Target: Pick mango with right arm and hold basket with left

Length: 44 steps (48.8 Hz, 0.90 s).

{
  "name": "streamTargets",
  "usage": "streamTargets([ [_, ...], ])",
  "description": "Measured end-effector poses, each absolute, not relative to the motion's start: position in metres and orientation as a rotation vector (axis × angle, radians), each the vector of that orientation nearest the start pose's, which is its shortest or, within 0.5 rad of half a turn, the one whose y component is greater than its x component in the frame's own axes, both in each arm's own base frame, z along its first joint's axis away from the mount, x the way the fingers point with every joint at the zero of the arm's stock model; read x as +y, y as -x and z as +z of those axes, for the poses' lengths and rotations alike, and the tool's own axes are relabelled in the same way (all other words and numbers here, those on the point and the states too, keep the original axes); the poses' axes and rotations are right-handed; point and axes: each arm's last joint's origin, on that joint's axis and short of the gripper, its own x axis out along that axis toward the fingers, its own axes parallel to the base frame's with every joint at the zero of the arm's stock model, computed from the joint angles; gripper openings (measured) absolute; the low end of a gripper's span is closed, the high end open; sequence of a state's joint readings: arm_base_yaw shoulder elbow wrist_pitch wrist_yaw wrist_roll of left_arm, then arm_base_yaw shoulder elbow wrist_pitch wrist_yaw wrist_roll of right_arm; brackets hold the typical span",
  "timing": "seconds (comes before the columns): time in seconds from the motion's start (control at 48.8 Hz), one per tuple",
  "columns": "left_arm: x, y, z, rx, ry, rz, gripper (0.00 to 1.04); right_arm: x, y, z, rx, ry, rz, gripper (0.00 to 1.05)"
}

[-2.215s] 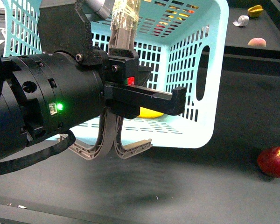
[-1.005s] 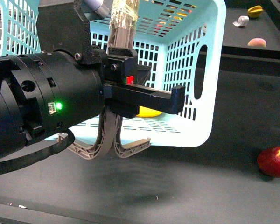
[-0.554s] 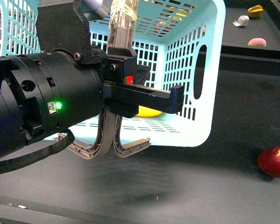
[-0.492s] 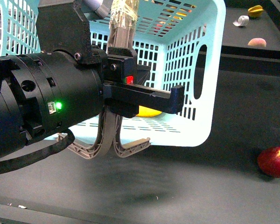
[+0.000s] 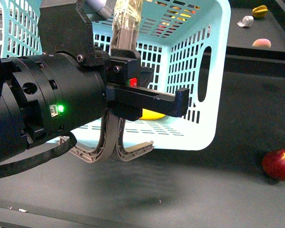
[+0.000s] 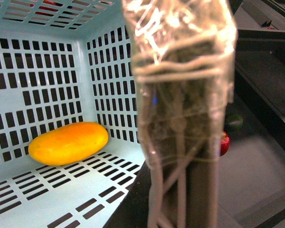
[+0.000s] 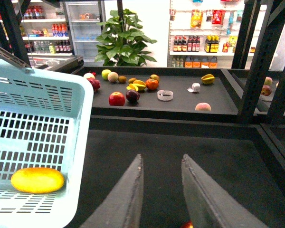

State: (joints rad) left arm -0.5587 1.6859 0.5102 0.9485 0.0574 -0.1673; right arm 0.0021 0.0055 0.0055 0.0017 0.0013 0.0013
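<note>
Mango (image 6: 68,142) lies on the floor of the basket (image 5: 199,71), near a corner, while the left jaws (image 5: 118,118) are clenched on its rim. The right jaws (image 7: 162,190) hang released over the dark counter (image 5: 237,180), apart from the basket. The grip looks off-centre, so the basket may tilt or swing and roll the mango around.

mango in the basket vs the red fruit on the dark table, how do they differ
The mango is plain yellow-orange; the red fruit is red with a small yellow patch. The mango is a long oval lying on its side; the red fruit is round. The mango rests on the slotted floor of the basket, which the left gripper holds by its rim; the red fruit sits outside on the table. Both are smooth-skinned whole fruits.
</note>
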Motion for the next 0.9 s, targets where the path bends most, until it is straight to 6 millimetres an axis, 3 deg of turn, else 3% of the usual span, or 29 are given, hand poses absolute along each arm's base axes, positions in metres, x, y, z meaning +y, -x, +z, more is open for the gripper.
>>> streamTargets([
  [0.39,-0.157,-0.249,0.141,0.274,0.104,-0.593,0.05,0.000,-0.098,0.165,-0.002,-0.002,0.001,0.98],
  [0.533,-0.158,-0.249,0.141,0.269,0.107,-0.578,0.05,0.000,-0.098,0.165,-0.002,-0.002,0.001,0.96],
  [0.615,-0.157,-0.253,0.140,0.213,0.186,-0.413,0.05,0.000,-0.098,0.165,-0.002,-0.002,0.002,0.96],
  [0.902,-0.133,-0.308,0.140,0.229,0.446,-0.136,0.05,0.000,-0.098,0.165,-0.002,-0.002,0.003,0.96],
])
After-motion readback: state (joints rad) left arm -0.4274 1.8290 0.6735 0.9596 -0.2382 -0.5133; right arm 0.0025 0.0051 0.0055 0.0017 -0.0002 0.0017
